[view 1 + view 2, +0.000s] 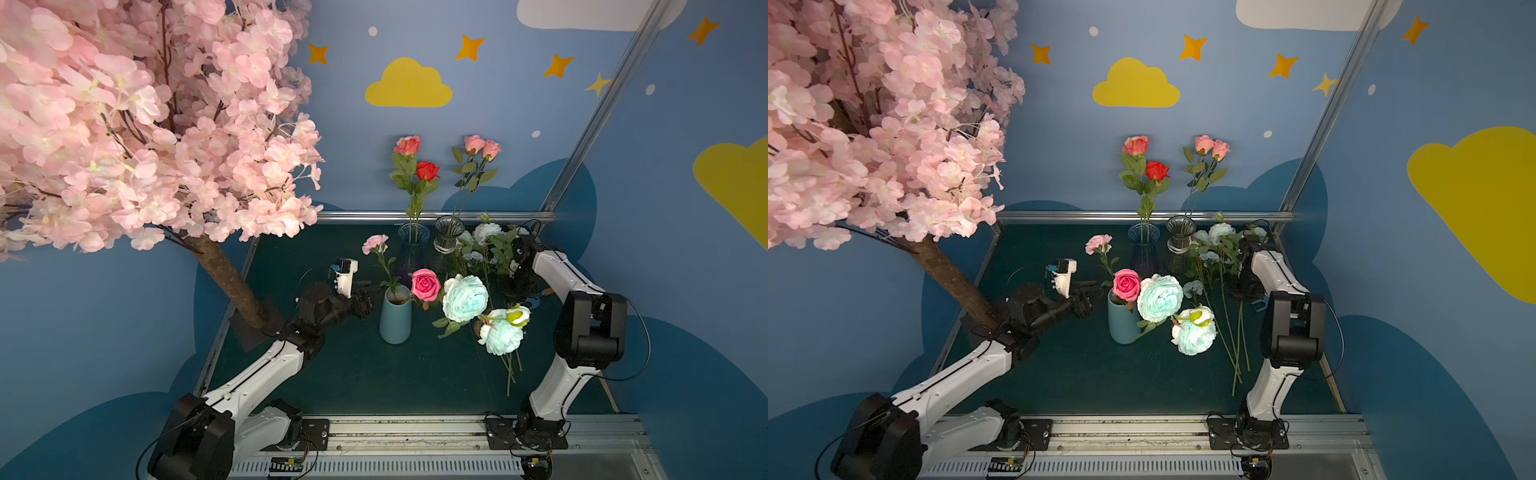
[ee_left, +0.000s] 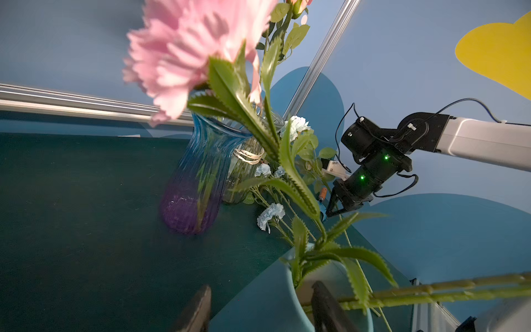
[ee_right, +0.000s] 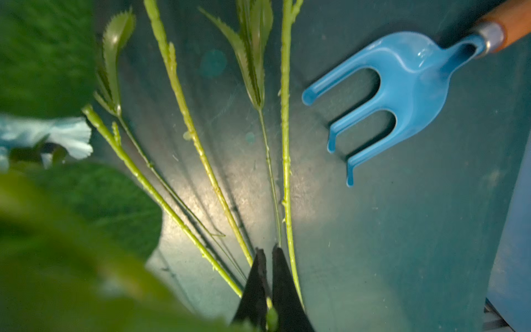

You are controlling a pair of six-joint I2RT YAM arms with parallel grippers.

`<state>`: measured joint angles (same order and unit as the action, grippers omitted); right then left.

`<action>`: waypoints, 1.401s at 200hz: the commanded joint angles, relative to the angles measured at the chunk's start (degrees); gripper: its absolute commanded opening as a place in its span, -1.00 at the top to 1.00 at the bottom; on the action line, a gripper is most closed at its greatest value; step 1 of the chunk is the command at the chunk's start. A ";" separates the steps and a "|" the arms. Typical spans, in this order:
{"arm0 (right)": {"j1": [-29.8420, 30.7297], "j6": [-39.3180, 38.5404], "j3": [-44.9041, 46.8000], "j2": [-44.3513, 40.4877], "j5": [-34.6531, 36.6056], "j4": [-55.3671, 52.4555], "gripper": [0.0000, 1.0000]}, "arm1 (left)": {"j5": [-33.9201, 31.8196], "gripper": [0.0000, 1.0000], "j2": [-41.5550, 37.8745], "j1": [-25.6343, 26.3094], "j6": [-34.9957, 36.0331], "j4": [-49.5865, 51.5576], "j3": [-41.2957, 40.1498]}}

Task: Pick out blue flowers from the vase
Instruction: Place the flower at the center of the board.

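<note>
The left arm reaches low and forward. The left claw is level with the rim of the teal vase, its jaws apart with the rim wall between them. Neither finger clearly presses the wall. Two large blue flowers lean out of that vase on the side away from this claw, past a pink rose.

The right arm folds sharply at the elbow. The right claw points down at the table, pinched closed on a thin green stalk of the small blue flowers lying under it. A blue hand fork lies just beside this claw.

A pale band on the clear glass vase carries script too blurred to read.
</note>
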<state>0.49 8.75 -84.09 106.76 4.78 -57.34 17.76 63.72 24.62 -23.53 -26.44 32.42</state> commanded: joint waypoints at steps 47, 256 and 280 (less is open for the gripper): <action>0.73 0.02 -4.73 8.32 -1.71 4.26 0.94 | -0.44 -0.13 0.00 -0.36 1.20 0.02 -0.17; 0.78 0.65 0.24 7.43 -3.30 12.68 1.00 | -0.36 -0.13 0.43 -0.43 1.23 -0.02 -0.12; 1.29 0.56 0.20 6.87 -2.09 12.76 0.87 | -0.25 -0.13 0.13 -0.45 1.23 -0.11 -0.23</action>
<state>0.99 9.02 -82.48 113.30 1.48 -44.53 17.32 64.38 24.47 -23.31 -26.20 32.42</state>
